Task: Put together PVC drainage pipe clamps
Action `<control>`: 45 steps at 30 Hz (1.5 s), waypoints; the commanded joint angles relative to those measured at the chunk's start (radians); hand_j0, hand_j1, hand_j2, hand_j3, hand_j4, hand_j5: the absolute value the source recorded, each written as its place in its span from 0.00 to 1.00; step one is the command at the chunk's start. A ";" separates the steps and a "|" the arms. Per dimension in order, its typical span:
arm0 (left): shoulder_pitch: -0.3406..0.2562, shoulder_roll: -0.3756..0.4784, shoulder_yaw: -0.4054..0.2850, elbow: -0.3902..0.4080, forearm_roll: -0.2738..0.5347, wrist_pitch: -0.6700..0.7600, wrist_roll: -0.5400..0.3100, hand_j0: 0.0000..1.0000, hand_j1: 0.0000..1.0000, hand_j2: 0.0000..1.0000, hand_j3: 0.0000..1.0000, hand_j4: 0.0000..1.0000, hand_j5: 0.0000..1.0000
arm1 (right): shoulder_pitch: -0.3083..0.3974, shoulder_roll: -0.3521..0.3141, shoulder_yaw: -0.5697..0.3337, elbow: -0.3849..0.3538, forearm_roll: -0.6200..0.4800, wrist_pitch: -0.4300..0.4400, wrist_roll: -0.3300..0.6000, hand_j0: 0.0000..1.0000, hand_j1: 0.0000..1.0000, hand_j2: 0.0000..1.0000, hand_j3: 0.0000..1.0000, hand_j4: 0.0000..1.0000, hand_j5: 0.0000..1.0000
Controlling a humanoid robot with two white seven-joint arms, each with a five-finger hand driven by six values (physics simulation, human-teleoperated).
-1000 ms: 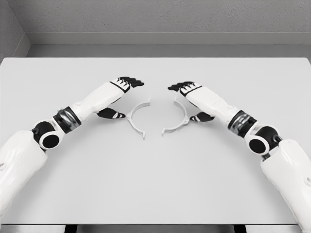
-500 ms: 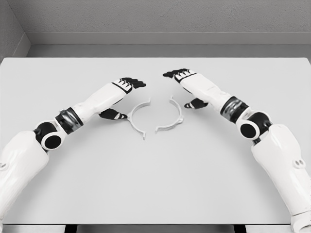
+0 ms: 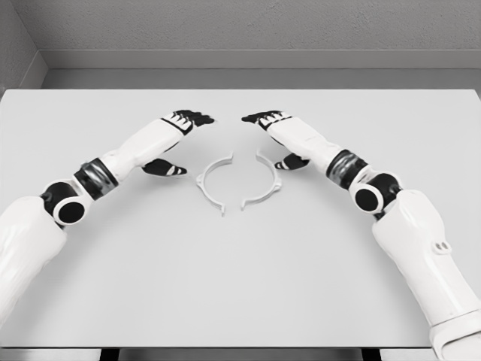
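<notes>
On the desk (image 3: 240,286), both clamp halves are flanked by open, empty hands: left hand (image 3: 174,143), right hand (image 3: 276,139). Left half (image 3: 212,179) and right half (image 3: 264,184) should probably be nudged together evenly so the end tabs get lined up.

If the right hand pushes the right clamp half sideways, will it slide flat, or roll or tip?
The right clamp half lies flat on the table, so it will probably slide, not roll. It looks thin and light, so it may spin if pushed off-centre. Its slim arc might flex slightly.

Two white clamp halves (image 3: 214,183) (image 3: 263,183), facing, apart
</notes>
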 commanded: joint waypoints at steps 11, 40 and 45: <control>0.000 0.001 -0.001 0.008 0.004 0.000 0.001 1.00 1.00 1.00 1.00 1.00 1.00 | -0.035 0.007 -0.032 -0.004 -0.010 0.001 0.000 1.00 1.00 1.00 1.00 1.00 1.00; 0.014 -0.057 -0.025 0.006 -0.016 0.000 0.001 1.00 1.00 1.00 1.00 1.00 1.00 | 0.371 -0.202 -0.781 -0.463 -0.162 -0.191 0.391 1.00 1.00 1.00 1.00 1.00 1.00; 0.018 -0.062 -0.025 0.001 -0.016 0.000 0.001 1.00 1.00 1.00 1.00 1.00 1.00 | 0.371 -0.202 -0.781 -0.466 -0.162 -0.191 0.391 1.00 1.00 1.00 1.00 1.00 1.00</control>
